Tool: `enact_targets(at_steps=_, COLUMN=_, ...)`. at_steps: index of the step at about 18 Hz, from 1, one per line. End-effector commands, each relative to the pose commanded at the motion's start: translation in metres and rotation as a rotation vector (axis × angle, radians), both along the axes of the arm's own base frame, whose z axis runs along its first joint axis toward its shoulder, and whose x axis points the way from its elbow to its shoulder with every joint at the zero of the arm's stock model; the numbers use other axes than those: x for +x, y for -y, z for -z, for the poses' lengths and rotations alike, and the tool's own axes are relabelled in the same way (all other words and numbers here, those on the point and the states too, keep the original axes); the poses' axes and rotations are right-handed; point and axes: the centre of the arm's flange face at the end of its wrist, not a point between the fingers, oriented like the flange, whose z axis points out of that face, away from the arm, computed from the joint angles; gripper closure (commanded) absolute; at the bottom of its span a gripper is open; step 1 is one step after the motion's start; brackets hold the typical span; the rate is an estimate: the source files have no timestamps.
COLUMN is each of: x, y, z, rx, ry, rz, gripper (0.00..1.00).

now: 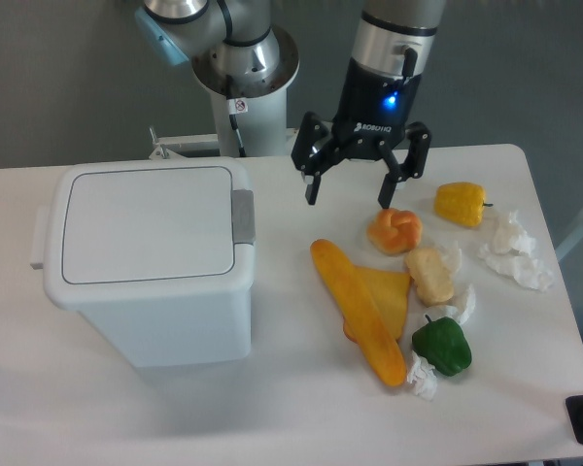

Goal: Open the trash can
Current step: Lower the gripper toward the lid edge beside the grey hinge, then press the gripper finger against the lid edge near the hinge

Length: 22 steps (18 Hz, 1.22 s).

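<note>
The white trash can point(151, 262) sits on the left of the table point(272, 408), lid flat and shut, grey latch button point(243, 216) facing right; the gripper point(349, 193) hangs to its right, jaws spread wide, gripping nothing. A long baguette point(359, 312) lies just below the gripper.

white table point(291, 408); trash can point(148, 262) left; food point(398, 291), crumpled paper point(515, 250) right

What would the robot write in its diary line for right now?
task: open trash can | trash can: lid shut | gripper: open, empty, above table right of latch button | no contact yet
</note>
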Motion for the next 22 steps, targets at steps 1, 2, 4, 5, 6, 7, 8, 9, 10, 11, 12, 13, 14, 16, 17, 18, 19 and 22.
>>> enact_targets(at_steps=1, x=0.003, y=-0.006, z=0.003, rx=-0.002, ry=-0.002, rz=0.011, gripper=0.00)
enact_targets(at_steps=2, x=0.005, y=-0.011, z=0.008, rx=-0.008, ry=0.004, rz=0.022, gripper=0.00)
enact_targets(at_steps=4, x=0.009, y=-0.015, z=0.008, rx=-0.006, ry=0.006, rz=0.030, gripper=0.00)
enact_targets(at_steps=5, x=0.011, y=-0.017, z=0.008, rx=-0.006, ry=0.006, rz=0.033, gripper=0.00)
enact_targets(at_steps=6, x=0.012, y=-0.017, z=0.009, rx=-0.009, ry=0.009, rz=0.033, gripper=0.00)
enact_targets(at_steps=7, x=0.013, y=-0.018, z=0.011, rx=-0.010, ry=0.015, rz=0.033, gripper=0.00)
enact_targets(at_steps=8, x=0.016, y=-0.020, z=0.011, rx=-0.010, ry=0.018, rz=0.034, gripper=0.00)
enact_targets(at_steps=9, x=0.018, y=-0.021, z=0.011, rx=-0.011, ry=0.021, rz=0.034, gripper=0.00)
enact_targets(at_steps=10, x=0.018, y=-0.021, z=0.013, rx=-0.012, ry=0.023, rz=0.034, gripper=0.00)
enact_targets(at_steps=11, x=0.019, y=-0.022, z=0.012, rx=-0.012, ry=0.023, rz=0.035, gripper=0.00)
enact_targets(at_steps=12, x=0.019, y=-0.021, z=0.013, rx=-0.014, ry=0.024, rz=0.035, gripper=0.00)
enact_targets(at_steps=13, x=0.019, y=-0.021, z=0.013, rx=-0.014, ry=0.024, rz=0.035, gripper=0.00)
enact_targets(at_steps=14, x=0.019, y=-0.021, z=0.015, rx=-0.015, ry=0.027, rz=0.035, gripper=0.00)
enact_targets(at_steps=16, x=0.021, y=-0.020, z=0.016, rx=-0.016, ry=0.032, rz=0.036, gripper=0.00)
enact_targets(at_steps=17, x=0.021, y=-0.020, z=0.018, rx=-0.017, ry=0.032, rz=0.037, gripper=0.00)
enact_targets(at_steps=18, x=0.021, y=-0.020, z=0.018, rx=-0.017, ry=0.032, rz=0.039, gripper=0.00)
enact_targets(at_steps=19, x=0.021, y=-0.020, z=0.018, rx=-0.017, ry=0.032, rz=0.037, gripper=0.00)
enact_targets(at_steps=22, x=0.021, y=-0.020, z=0.019, rx=-0.018, ry=0.035, rz=0.037, gripper=0.00)
